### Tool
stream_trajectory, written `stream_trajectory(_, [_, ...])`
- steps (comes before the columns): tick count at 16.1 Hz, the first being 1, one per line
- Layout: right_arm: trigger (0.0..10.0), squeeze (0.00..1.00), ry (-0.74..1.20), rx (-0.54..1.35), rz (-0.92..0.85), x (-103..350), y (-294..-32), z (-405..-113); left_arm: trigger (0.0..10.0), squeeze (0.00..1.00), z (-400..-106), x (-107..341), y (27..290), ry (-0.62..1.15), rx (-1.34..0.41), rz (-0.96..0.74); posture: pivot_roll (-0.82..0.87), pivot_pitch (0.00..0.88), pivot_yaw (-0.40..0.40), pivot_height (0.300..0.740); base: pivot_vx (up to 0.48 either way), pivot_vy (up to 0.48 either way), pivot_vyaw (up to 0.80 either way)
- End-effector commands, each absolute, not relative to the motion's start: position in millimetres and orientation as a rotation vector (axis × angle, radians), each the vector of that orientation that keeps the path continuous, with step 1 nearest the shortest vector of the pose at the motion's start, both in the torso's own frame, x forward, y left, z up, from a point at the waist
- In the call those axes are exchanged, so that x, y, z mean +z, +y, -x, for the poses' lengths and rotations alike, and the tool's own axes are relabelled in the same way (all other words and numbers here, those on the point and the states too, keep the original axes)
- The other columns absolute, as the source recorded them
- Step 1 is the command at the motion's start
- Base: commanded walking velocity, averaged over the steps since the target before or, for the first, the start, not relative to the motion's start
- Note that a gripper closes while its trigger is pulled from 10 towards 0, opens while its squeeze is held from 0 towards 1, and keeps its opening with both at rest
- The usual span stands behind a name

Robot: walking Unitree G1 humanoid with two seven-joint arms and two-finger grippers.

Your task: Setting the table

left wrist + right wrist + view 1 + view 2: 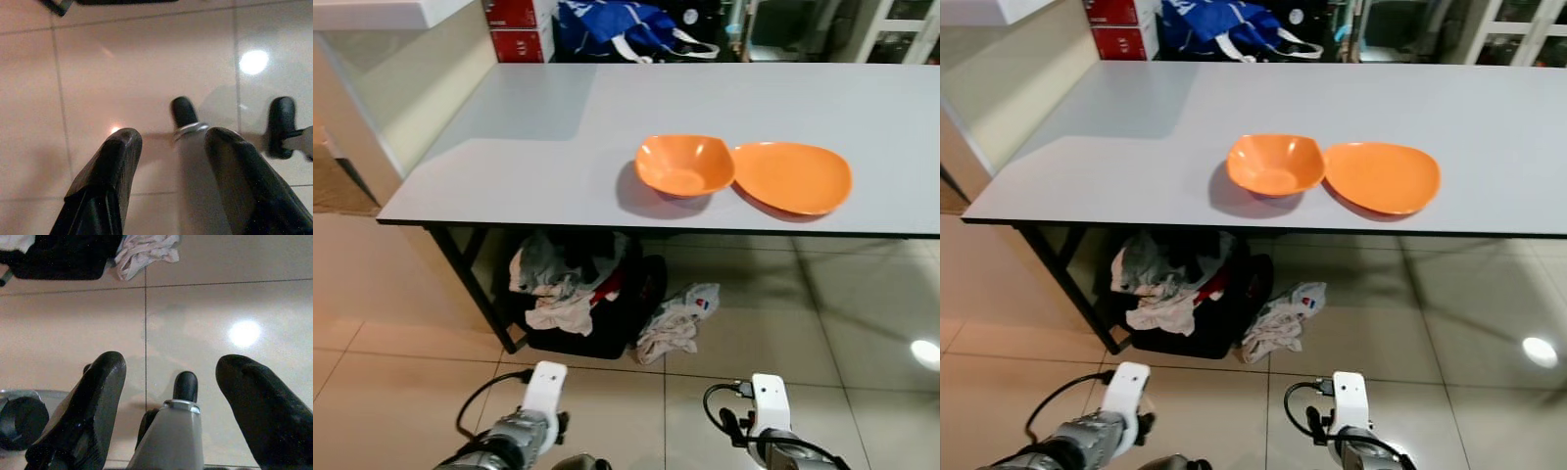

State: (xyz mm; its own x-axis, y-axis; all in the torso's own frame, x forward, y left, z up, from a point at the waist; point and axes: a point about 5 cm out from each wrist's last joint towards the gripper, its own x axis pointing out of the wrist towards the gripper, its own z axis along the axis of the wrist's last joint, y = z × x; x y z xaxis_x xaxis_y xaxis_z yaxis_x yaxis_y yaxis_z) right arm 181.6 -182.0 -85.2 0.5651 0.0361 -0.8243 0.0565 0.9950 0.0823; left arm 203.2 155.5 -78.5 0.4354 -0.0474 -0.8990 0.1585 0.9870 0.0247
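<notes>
At the bottom of the frame both arms hang low over the tiled floor (401,392); the left gripper (171,147) and right gripper (168,372) each have jaws spread wide apart, holding nothing. Mid-frame, a black basket (597,328) of laundry sits under the grey table (509,147). On the table, right of centre, an orange bowl (683,164) touches an orange plate (793,176). No writing is legible.

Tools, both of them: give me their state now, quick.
Left tool: open, holding nothing, hanging over the floor tiles.
Right tool: open, holding nothing, also over the tiles.
</notes>
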Motion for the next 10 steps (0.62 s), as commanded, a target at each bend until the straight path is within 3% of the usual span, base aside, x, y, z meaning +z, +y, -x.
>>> stream_trajectory(1, [10.0, 0.00, 0.939, -0.017, -0.127, -81.0, -180.4, -190.5, 10.0, 0.00, -221.0, -68.6, 150.9, 1.039, -0.126, -0.081, -0.07, 0.000, 0.059, 0.740, 0.000, 0.000, 0.00])
stream_trajectory(10, [10.0, 0.00, 0.933, 0.008, -0.108, -79.4, -183.7, -192.4, 10.0, 0.00, -223.5, -67.2, 151.3, 1.008, -0.133, -0.124, -0.07, 0.000, 0.067, 0.740, 0.000, 0.000, 0.00])
